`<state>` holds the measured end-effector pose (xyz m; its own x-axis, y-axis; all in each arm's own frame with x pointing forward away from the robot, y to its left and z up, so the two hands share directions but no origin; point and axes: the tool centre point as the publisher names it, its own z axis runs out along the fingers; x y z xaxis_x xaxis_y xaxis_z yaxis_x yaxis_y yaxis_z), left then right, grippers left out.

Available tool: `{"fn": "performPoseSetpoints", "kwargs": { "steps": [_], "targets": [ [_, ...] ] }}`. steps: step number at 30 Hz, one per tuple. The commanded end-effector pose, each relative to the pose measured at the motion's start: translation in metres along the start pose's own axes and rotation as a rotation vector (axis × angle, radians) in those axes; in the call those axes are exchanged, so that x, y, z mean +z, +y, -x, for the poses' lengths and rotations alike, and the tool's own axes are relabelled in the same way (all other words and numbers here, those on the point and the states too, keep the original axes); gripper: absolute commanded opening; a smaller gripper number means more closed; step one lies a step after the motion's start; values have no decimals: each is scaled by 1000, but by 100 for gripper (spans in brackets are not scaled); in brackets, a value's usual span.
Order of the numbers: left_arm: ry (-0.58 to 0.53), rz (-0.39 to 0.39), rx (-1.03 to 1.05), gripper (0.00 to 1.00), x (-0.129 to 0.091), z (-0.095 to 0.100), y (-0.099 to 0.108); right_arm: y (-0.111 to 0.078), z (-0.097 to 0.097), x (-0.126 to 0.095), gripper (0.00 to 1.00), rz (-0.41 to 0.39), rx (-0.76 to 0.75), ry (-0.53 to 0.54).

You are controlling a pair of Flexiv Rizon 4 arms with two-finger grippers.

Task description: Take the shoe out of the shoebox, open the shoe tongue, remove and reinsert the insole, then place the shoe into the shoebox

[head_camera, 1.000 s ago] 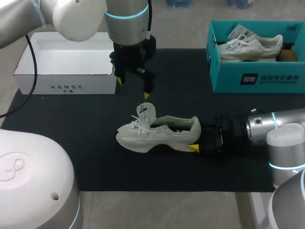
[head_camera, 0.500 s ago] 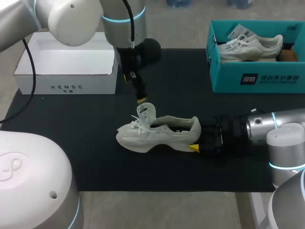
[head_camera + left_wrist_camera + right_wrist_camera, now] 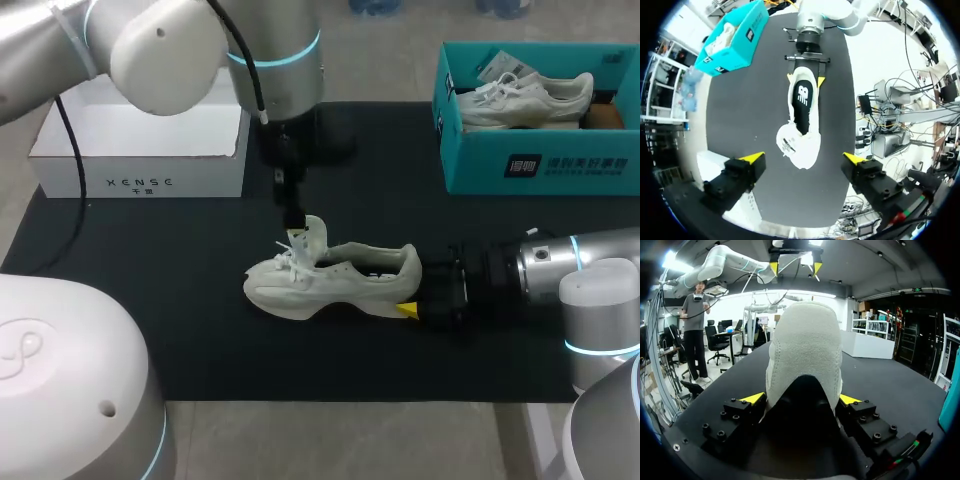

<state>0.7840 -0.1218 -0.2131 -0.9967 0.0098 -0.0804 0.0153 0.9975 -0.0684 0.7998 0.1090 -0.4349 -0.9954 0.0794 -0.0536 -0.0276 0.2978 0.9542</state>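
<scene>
The white sneaker (image 3: 330, 275) sits on the desk (image 3: 200, 330), its heel clamped from both sides by the right hand (image 3: 801, 399). The left hand (image 3: 804, 158) hangs spread wide and empty just over the raised tongue (image 3: 308, 232). If it closes off-centre it may snag the laces (image 3: 290, 255) instead, or a hard pull could drag the heel out of the clamp.

The shoe (image 3: 330, 280) lies mid-table, heel in my right gripper (image 3: 801, 399), my left gripper (image 3: 805, 158) above its tongue, a shoebox (image 3: 140, 182) at the far left corner and another box (image 3: 540, 165) holding a second shoe (image 3: 525, 98) at the far right.
</scene>
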Motion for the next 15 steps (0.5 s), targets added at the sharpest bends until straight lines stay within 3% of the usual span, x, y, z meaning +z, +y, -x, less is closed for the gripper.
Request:
{"fn": "performPoseSetpoints", "kwargs": {
  "steps": [1, 2, 3, 15],
  "targets": [
    [-7, 1, 46, 49, 4, -7, -8, -8, -1, 5, 0, -2, 0, -2],
    [-15, 5, 54, 36, 5, -8, -9, -8, -1, 5, 0, -2, 0, -2],
    [-34, 10, 63, 1, 8, -10, -12, -8, -1, 5, 0, -2, 0, -2],
    [-16, -3, 88, 0, 46, -33, -32, -8, -1, 5, 0, -2, 0, -2]
  ]
}}
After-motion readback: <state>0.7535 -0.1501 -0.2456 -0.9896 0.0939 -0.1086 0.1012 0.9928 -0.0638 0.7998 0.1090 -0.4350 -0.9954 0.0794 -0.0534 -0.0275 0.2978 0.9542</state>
